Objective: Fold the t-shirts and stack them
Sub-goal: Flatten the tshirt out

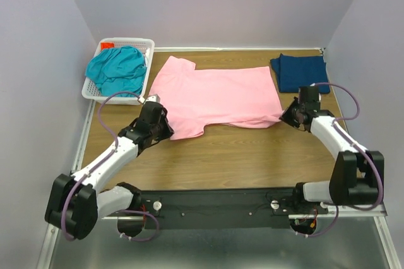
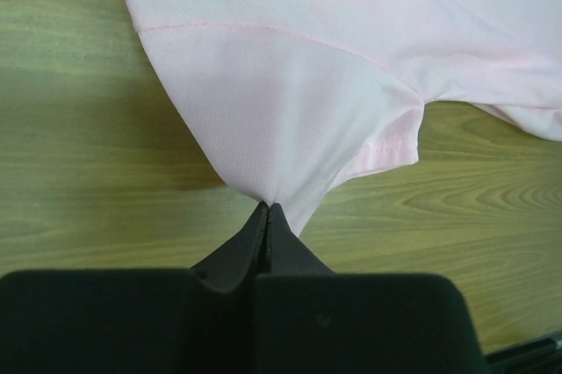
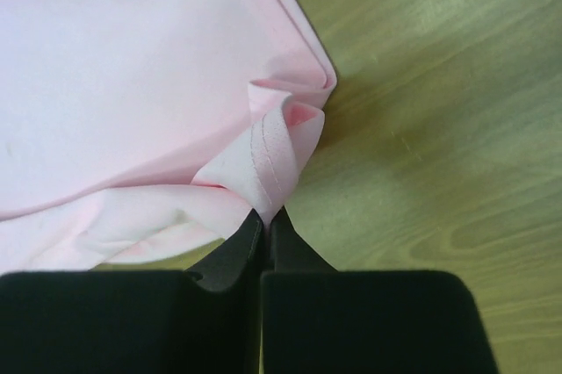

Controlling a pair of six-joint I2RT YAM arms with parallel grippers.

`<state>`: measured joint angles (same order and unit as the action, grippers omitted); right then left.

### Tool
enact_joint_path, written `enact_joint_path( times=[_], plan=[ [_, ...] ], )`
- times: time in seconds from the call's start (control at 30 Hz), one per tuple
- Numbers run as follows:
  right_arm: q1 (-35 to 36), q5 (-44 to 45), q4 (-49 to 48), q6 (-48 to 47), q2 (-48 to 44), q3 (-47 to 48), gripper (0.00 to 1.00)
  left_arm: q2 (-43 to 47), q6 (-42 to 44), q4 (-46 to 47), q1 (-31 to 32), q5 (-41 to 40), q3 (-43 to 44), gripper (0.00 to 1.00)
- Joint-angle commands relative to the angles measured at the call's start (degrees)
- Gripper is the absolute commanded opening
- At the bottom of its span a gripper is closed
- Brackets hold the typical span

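A light pink t-shirt [image 1: 214, 95] lies spread across the middle of the wooden table. My left gripper [image 1: 165, 129] is shut on the near sleeve of this pink shirt [image 2: 290, 84], the cloth pinched at the tips of the fingers [image 2: 250, 238]. My right gripper [image 1: 285, 116] is shut on the near right hem corner of the same shirt [image 3: 132, 67], where the hem [image 3: 272, 159] bunches into a fold. A dark navy t-shirt [image 1: 300, 72] lies folded at the far right. A teal t-shirt [image 1: 118, 69] sits crumpled in the basket.
A white lattice basket [image 1: 95, 92] stands at the far left corner, holding the teal shirt and something orange [image 1: 107, 45]. Walls close in the table on the left, back and right. Bare wood [image 1: 240, 155] runs along the near side.
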<state>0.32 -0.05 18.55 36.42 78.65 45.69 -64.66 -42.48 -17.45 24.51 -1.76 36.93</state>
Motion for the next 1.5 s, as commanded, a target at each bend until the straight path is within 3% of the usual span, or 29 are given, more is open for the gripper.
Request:
enact_joint_path(
  times=[0.0, 0.13, 0.33, 0.43, 0.7, 0.93, 0.97, 1.0, 1.03, 1.07, 1.1, 1.23, 1.4, 1.43, 1.47],
  plan=[
    [-0.1, -2.2, 3.5, -0.9, -6.4, -3.8, 0.06, 4.7, -3.7, -6.9, 0.3, -0.4, -1.8, 0.00],
    [-0.1, -2.8, 8.8, -0.6, -12.7, -7.0, 0.07, 10.0, -5.6, -12.1, 0.3, 4.1, -2.2, 0.00],
    [-0.1, -2.9, 19.1, -0.1, -22.7, -9.4, 0.14, 16.1, -8.0, -22.8, 0.3, 4.4, -2.3, 0.00],
    [-0.1, -3.4, 23.3, 0.3, -24.3, -7.2, 0.18, 18.0, -7.0, -22.5, 0.3, 8.5, -3.4, 0.00],
    [-0.1, -4.7, 32.3, 0.8, -25.9, -7.8, 0.30, 14.3, -5.8, -22.8, 1.1, 9.8, -3.3, 0.00],
    [-0.1, -1.1, 32.3, 2.3, -27.2, -5.6, 0.67, 13.5, -5.4, -22.5, 3.5, 11.1, -3.3, 0.00],
    [-0.1, -0.7, 32.0, 2.3, -27.0, -4.2, 0.75, 13.5, -5.7, -22.5, 4.7, 11.3, -3.3, 0.03],
    [-0.1, -0.3, 31.7, 2.2, -26.8, -3.7, 0.94, 13.5, -6.4, -22.5, 5.3, 11.1, -3.4, 0.05],
    [-0.1, 0.4, 31.3, 2.2, -26.8, -3.2, 1.00, 13.5, -6.8, -22.6, 5.6, 10.6, -3.3, 0.16],
    [-0.1, 1.6, 30.6, 2.0, -26.6, -2.0, 1.00, 13.5, -7.3, -22.8, 6.2, 10.4, -3.3, 0.21],
    [-0.1, 1.8, 30.3, 1.9, -25.9, -1.2, 1.00, 13.4, -7.5, -23.1, 6.3, 10.1, -3.1, 0.53],
    [-0.1, -4.0, 26.2, -1.5, -24.6, -0.1, 1.00, 14.3, -9.2, -25.0, 6.4, 8.6, -1.4, 0.95],
    [0.2, -17.3, 20.0, -6.6, -22.5, -3.0, 1.00, 16.8, -11.7, -28.3, 6.4, 4.5, 1.3, 0.98],
    [1.3, -20.9, 18.4, -6.4, -22.2, -4.1, 1.00, 17.0, -11.9, -27.4, 6.3, 4.5, 1.2, 0.98],
    [7.2, -21.4, 14.9, -5.7, -22.1, -4.4, 1.00, 16.8, -11.8, -26.3, 6.3, 4.7, 1.4, 0.98]
  ],
)
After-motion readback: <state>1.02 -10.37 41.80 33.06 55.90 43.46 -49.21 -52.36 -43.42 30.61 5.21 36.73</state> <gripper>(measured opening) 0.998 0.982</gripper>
